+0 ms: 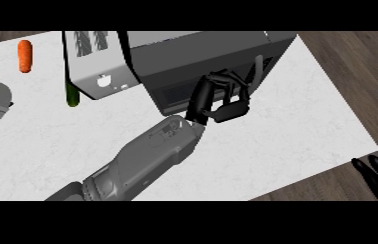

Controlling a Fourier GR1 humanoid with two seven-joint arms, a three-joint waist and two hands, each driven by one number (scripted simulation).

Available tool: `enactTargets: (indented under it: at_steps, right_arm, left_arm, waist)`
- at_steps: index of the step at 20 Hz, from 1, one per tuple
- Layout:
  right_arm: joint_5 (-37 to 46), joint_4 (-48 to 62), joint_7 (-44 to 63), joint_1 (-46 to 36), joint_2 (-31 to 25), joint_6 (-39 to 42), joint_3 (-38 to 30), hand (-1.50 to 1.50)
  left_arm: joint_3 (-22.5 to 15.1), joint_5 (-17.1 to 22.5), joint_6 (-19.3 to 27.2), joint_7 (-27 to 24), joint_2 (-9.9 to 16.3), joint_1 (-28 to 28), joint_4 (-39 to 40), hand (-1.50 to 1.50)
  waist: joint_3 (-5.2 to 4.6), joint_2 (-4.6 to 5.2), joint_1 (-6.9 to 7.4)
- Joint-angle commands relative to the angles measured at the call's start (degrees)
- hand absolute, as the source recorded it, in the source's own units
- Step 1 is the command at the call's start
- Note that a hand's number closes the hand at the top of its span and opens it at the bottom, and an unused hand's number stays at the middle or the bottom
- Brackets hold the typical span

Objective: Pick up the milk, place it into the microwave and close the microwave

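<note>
The dark grey microwave [203, 48] stands at the back of the white counter [280, 133], and its front with the window [173, 95] faces me. A vertical handle [258, 68] runs along the right of that front. My left hand [221, 100] comes in from the lower left and lies against the microwave's front, just left of the handle. Its fingers are curled, and nothing shows inside them. No milk is visible anywhere. Only the fingers of my right hand [365, 169] show, resting at the right edge beyond the counter.
A light grey slotted panel [92, 63] adjoins the microwave's left side. An orange carrot [25, 55] lies at the back left, and a green cucumber [71, 95] just below the panel. A grey object [4, 102] sits at the left edge. Wooden floor [339, 63] shows on the right.
</note>
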Motion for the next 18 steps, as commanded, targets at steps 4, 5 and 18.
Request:
enactTargets:
  at_steps: [4,5,18]
  right_arm:
    - [-1.2,-1.2,0.9,-0.6,-1.4,1.1,0.4,-1.5]
    - [-1.7,-2.0,1.3,-0.4,-1.9,1.2,0.1,-1.5]
    - [-3.4,-2.8,2.8,-1.2,-2.8,1.1,1.0,-1.5]
  left_arm:
    - [2.7,2.9,0.6,-1.5,0.0,-2.7,5.4,1.5]
    - [2.7,2.6,0.5,-2.9,0.0,-2.2,5.9,1.5]
    - [1.9,5.7,1.1,-5.7,0.0,-3.4,6.4,1.5]
  waist:
    - [-0.05,1.24,-1.12]
    - [-0.15,1.09,-0.86]
    - [-0.04,1.69,-1.46]
